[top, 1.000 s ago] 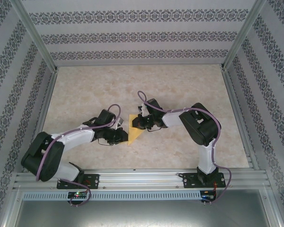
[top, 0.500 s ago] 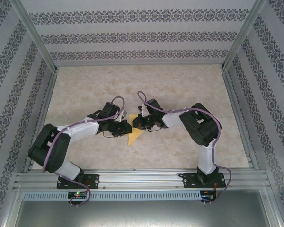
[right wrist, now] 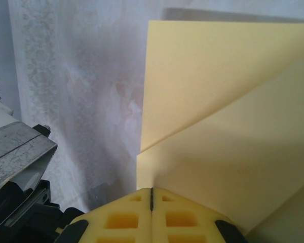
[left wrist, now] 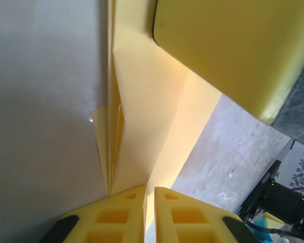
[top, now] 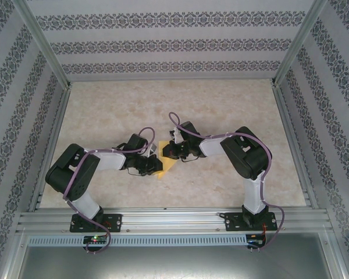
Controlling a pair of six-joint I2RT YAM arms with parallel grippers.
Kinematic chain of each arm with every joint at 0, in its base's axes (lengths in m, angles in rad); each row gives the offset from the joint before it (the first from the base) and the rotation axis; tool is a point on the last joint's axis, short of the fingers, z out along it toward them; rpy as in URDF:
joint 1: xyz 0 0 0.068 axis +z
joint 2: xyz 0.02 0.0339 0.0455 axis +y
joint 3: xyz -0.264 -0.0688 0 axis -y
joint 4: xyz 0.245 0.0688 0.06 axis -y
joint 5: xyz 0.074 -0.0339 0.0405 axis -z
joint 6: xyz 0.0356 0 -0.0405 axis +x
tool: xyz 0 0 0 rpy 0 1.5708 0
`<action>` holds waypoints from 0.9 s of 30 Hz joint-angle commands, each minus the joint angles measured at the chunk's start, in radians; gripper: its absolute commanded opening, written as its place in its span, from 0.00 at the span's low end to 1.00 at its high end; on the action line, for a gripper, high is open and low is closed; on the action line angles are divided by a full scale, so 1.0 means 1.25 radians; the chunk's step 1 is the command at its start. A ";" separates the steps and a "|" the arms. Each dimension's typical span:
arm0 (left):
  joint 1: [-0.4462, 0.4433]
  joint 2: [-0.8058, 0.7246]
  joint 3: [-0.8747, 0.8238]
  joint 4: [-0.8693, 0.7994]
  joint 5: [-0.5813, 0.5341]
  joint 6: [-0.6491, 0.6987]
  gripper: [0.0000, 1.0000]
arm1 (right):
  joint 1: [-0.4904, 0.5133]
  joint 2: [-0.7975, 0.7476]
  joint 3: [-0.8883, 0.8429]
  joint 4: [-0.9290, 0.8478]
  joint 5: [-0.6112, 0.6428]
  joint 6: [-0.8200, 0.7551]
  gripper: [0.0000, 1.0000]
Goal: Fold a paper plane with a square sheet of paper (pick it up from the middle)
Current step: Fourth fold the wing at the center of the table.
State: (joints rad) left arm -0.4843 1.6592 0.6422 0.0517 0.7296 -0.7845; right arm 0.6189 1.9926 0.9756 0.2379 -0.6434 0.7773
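The folded paper [top: 167,168] lies lengthwise near-to-far.

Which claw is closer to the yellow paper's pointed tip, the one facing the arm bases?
Left. The left claw grips beside that tip of the paper; the right claw pinches the far edge.

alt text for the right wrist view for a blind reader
The right hand, shut, points at folded yellow paper that spreads up and right from its fingertips, one diagonal fold showing. Pale marbled table lies left, with a grey metal part at lower left.
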 commanded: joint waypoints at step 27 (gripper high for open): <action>-0.011 -0.020 0.069 0.027 0.044 -0.038 0.15 | -0.004 -0.003 -0.087 -0.092 0.104 -0.019 0.07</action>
State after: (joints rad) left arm -0.4900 1.5616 0.7296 0.0086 0.7113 -0.8009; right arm 0.6189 1.9476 0.9199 0.2516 -0.6064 0.7704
